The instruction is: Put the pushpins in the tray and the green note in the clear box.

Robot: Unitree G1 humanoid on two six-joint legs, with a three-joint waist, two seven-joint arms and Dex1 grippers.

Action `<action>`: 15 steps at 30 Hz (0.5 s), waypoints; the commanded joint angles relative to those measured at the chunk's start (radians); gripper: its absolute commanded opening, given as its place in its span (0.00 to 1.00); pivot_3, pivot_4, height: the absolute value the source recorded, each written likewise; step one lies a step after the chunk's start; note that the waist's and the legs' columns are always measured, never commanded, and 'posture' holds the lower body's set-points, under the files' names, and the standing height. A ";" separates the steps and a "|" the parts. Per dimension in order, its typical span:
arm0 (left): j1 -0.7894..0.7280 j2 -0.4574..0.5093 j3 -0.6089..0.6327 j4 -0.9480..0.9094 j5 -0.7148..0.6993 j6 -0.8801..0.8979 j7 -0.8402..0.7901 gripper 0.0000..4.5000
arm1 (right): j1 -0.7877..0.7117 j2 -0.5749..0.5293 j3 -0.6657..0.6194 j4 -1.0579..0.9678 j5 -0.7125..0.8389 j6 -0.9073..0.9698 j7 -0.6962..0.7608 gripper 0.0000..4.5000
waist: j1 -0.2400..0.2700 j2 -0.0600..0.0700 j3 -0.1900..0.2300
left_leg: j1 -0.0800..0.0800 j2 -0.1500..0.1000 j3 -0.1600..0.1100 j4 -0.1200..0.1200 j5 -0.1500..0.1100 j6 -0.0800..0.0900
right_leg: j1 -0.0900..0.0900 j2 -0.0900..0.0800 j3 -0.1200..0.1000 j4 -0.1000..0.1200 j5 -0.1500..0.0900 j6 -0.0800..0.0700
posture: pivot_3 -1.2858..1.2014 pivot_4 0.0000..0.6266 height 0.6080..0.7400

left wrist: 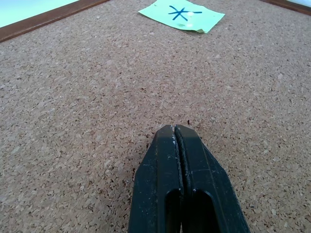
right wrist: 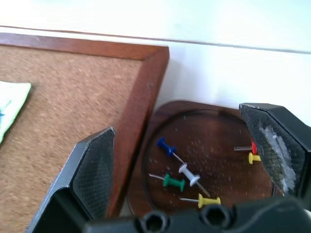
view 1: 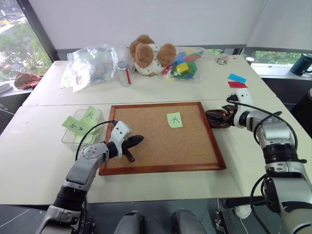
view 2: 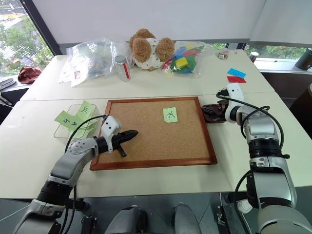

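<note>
Six pushpins [right wrist: 187, 175] lie in the tray [right wrist: 221, 145] under my wide-spread right gripper [right wrist: 192, 160], but the green note [view 1: 174, 119] looks pinned to the corkboard [view 1: 146, 141], so I judge my pressed-together left gripper [left wrist: 178, 145] could tear it.

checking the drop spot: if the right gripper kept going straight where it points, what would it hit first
Probably the tray and the pushpins in it: the open right gripper points down at them. Depth is unclear.
</note>
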 commanded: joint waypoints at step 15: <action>0.016 -0.001 -0.020 0.040 0.025 0.020 -0.002 0.00 | 0.032 0.132 0.156 -0.410 0.064 0.131 0.075 0.99 | 0.002 0.000 0.000 | 0.000 0.000 0.000 0.000 0.000 0.000 | 0.000 0.000 0.000 0.000 0.000 0.000 | 0.52 0.24 1.00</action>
